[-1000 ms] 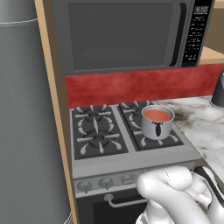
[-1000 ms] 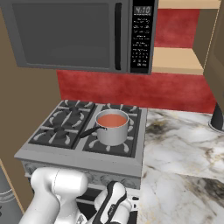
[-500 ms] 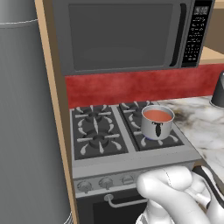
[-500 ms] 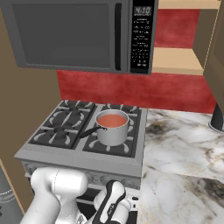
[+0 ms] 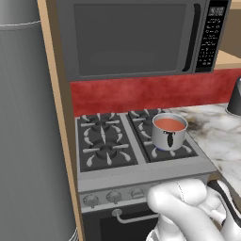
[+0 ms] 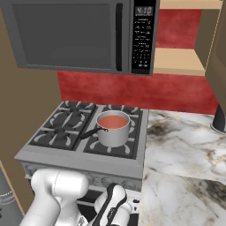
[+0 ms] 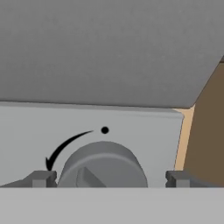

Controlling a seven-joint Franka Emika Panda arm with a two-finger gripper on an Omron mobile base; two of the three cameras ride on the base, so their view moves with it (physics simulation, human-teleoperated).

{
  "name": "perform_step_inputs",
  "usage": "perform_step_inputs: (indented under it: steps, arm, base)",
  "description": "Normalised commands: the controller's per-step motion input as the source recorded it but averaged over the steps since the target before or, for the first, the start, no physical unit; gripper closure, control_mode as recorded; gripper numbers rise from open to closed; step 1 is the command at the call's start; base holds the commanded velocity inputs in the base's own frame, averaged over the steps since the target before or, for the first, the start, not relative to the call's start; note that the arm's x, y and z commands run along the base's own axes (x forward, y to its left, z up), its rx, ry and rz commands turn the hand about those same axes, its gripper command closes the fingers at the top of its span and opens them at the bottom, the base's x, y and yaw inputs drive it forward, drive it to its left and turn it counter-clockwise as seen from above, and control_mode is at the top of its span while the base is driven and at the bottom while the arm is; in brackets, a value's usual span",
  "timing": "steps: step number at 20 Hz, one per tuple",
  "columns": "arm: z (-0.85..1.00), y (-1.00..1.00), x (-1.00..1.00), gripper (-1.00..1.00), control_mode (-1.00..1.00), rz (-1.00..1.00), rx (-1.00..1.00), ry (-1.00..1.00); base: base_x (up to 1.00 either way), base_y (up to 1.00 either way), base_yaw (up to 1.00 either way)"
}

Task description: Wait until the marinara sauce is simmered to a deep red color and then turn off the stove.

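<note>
— Nothing has shifted since a second ago, as far as the base views go: pan, arm and stove [image 5: 141, 169] sit just as they did. Where is the sauce?

— The marinara sauce [image 5: 169, 124] fills a small steel saucepan [image 5: 168, 136] on the front right burner of the stove, its surface a smooth orange-red. From the right base view the sauce [image 6: 112, 121] sits in the saucepan [image 6: 114, 134] with a dark handle pointing toward the front left.

— And the claw?

— In the hand view the gripper [image 7: 104, 179] stands wide open, its two dark finger tips [image 7: 41, 179] set either side of a round grey knob [image 7: 103, 168] on the stove's silver front panel. The knob lies between the tips, nearer the left one, but I cannot tell whether either touches it. Nothing is held. A curved black arrow and a dot are printed above the knob.

— Anything further out?

— A dark microwave [image 5: 141, 37] hangs over the stove against a red backsplash [image 5: 141, 94]. Marble counter [image 6: 185, 150] runs beside the stove on the right.
</note>
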Motion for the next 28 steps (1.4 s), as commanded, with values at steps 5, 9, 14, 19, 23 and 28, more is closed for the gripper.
perform_step_inputs:
  steps: [5, 9, 14, 19, 23, 28]
  arm:
    - [0.0, 0.02, 0.02, -1.0, -1.0, 0.06, 0.0, 0.0]
    - [0.0, 0.0, 0.04, -1.0, -1.0, 0.09, 0.0, 0.0]
    - [0.0, 0.05, 0.04, 1.0, -1.0, 0.08, 0.0, 0.0]
    - [0.0, 0.03, 0.01, 1.0, -1.0, 0.05, 0.0, 0.0]
    - [0.0, 0.0, 0.0, 1.0, -1.0, 0.0, 0.0, 0.0]
    - [0.0, 0.0, 0.0, 1.0, -1.0, 0.0, 0.0, 0.0]
  base:
    - [0.0, 0.0, 0.0]
    - [0.0, 0.0, 0.0]
    - [0.0, 0.0, 0.0]
    - [0.0, 0.0, 0.0]
    - [0.0, 0.0, 0.0]
    - [0.0, 0.0, 0.0]
